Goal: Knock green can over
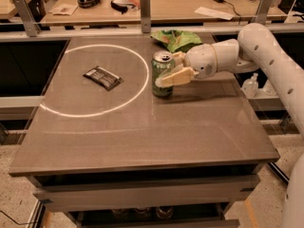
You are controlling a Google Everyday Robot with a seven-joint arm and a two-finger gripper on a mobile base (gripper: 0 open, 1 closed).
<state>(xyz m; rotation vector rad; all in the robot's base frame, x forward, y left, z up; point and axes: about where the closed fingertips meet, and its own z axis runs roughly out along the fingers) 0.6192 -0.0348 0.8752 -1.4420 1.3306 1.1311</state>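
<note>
The green can stands upright on the brown table, just right of the white circle line, with its silver top showing. My gripper comes in from the right on the white arm and is open. Its near finger lies across the can's front right side and appears to touch it. Its far finger sits behind the can's right edge. The can sits partly between the two fingers.
A dark snack packet lies inside the white circle. A crumpled green-and-white snack bag lies at the table's back edge behind the can. Metal posts stand along the back rail. A plastic bottle stands beyond the right edge.
</note>
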